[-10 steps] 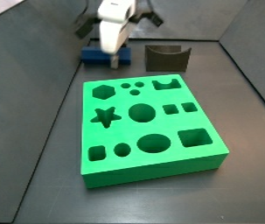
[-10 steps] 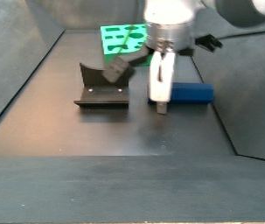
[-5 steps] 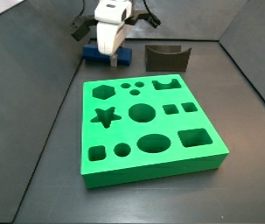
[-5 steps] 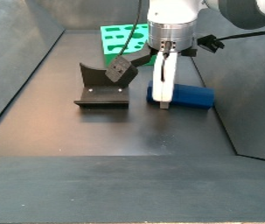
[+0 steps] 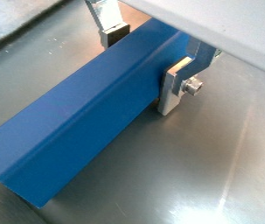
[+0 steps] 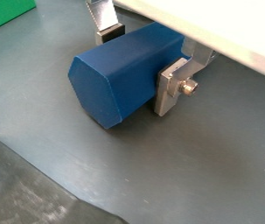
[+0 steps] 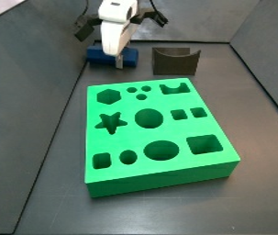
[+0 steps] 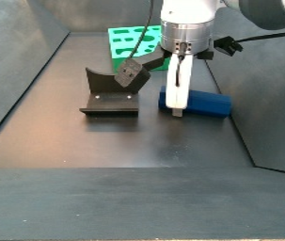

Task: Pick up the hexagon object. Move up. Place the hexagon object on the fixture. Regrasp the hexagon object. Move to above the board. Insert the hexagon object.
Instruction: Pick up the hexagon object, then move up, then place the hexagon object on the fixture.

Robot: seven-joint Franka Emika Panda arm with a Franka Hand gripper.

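Observation:
The hexagon object (image 5: pixel 94 109) is a long blue bar lying flat on the dark floor; it also shows in the other wrist view (image 6: pixel 122 74) and in both side views (image 7: pixel 94 55) (image 8: pixel 209 104). My gripper (image 5: pixel 146 59) (image 6: pixel 141 57) is down over it, with one silver finger (image 5: pixel 177 80) flat against its near side and the other finger (image 5: pixel 115 31) at its far side. The jaws look shut on the bar. In the side views the gripper (image 7: pixel 116 61) (image 8: pixel 176 109) stands upright at the bar. The fixture (image 7: pixel 174 61) (image 8: pixel 107 100) stands apart and empty. The green board (image 7: pixel 166 180) (image 8: pixel 115 34) lies further off.
Dark walls enclose the floor on both sides (image 7: pixel 263 83) (image 8: pixel 19 85). A corner of the green board (image 6: pixel 0 13) shows in a wrist view. A cable (image 8: pixel 228 42) hangs from the wrist.
From a second ago the gripper has shifted slightly further over the blue bar. Over the last half second it has hardly moved, and the bar stays on the floor.

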